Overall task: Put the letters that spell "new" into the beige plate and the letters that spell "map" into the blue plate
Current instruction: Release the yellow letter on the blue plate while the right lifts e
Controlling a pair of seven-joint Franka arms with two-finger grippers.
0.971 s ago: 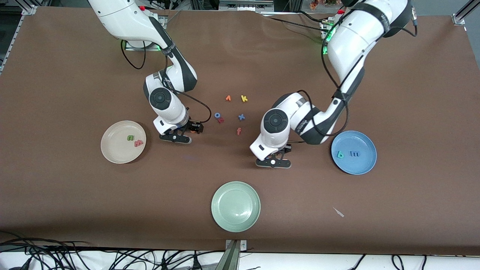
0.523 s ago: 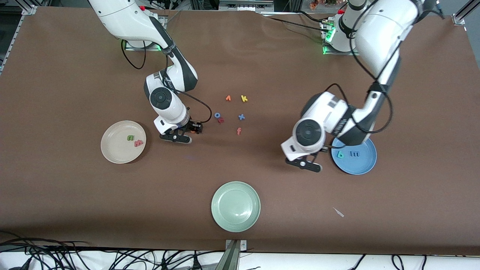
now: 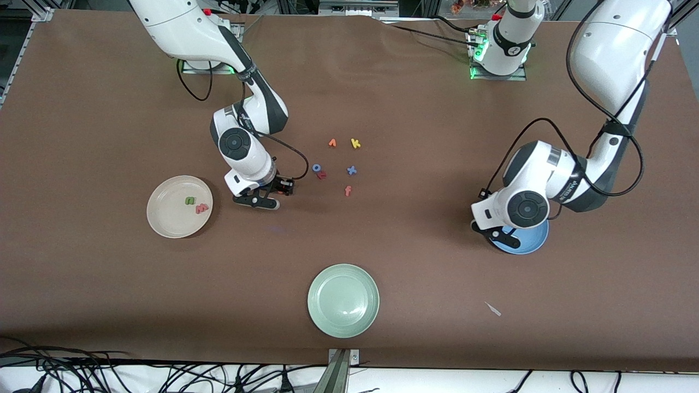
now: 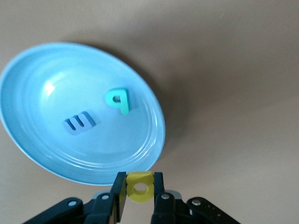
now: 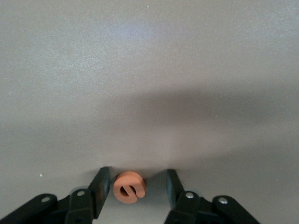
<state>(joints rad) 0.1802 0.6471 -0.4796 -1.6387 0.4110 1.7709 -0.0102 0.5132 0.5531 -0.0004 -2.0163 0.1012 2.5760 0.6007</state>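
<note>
1. Brown cloth covers the table (image 3: 415, 262), and the other things lie on it.
2. Pale green plate (image 3: 343, 301) sits nearest the front camera, with nothing in it.
3. Beige plate (image 3: 179, 207) lies toward the right arm's end of the table; a green n (image 3: 189, 201) and a salmon-pink w (image 3: 202, 208) rest in it, side by side.
4. Blue plate (image 4: 56, 161) lies toward the left arm's end, mostly hidden under the left arm in the front view. The left wrist view shows a teal a (image 4: 118, 99) and a blue m (image 4: 79, 123) lying in it, apart from each other.
5. Left gripper (image 4: 139, 201) hangs over the blue plate's edge, fingers clamped on a yellow p (image 4: 140, 187).
6. Right gripper (image 5: 136, 185) is down at the table between the beige plate and the loose letters. Its fingers stand apart on either side of an orange e (image 5: 129, 188); one finger looks to touch it, though that is hard to judge.
7. Loose letters (image 3: 337, 164) lie mid-table, including a yellow k (image 3: 355, 143) and a blue x (image 3: 351, 170).
</note>
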